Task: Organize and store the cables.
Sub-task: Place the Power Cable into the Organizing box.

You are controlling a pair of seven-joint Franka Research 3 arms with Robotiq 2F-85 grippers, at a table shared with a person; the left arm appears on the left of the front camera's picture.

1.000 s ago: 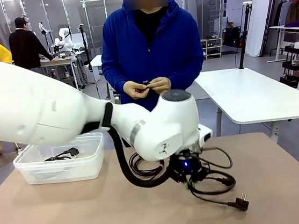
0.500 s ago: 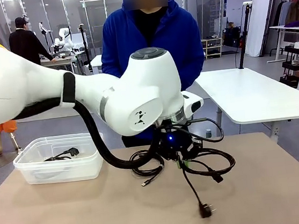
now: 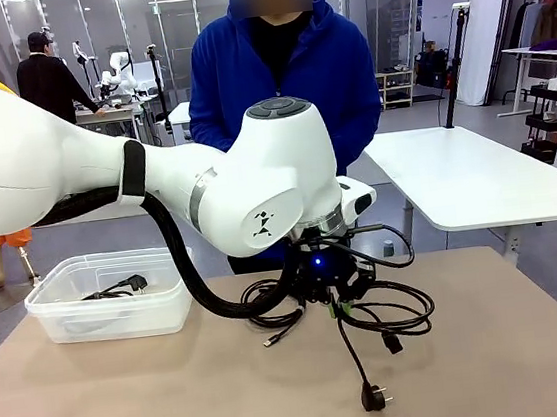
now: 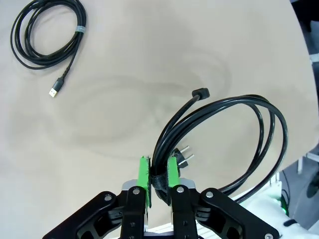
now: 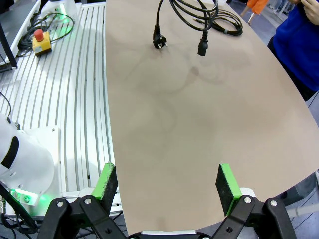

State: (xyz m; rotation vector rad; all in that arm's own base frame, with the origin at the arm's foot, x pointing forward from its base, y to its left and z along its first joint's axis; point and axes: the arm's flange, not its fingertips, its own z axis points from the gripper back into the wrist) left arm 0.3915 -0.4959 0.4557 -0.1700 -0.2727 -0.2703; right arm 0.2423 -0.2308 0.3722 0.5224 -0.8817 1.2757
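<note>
Clear bin (image 3: 110, 323) on tan table (image 3: 131, 411)

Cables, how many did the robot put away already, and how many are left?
Done: one black cable lies in the clear bin. In hand: the left tool is shut on a coiled power cable, held above the table with its plug dangling. Left: that cable has to reach the bin, and a coiled USB cable lies on the table, untouched.

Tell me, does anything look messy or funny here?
A little. The cable pinched in the left tool is not a tidy coil: its plug dangles on a loose tail below the loops, down near the table. Nothing looks broken or spilled.
</note>
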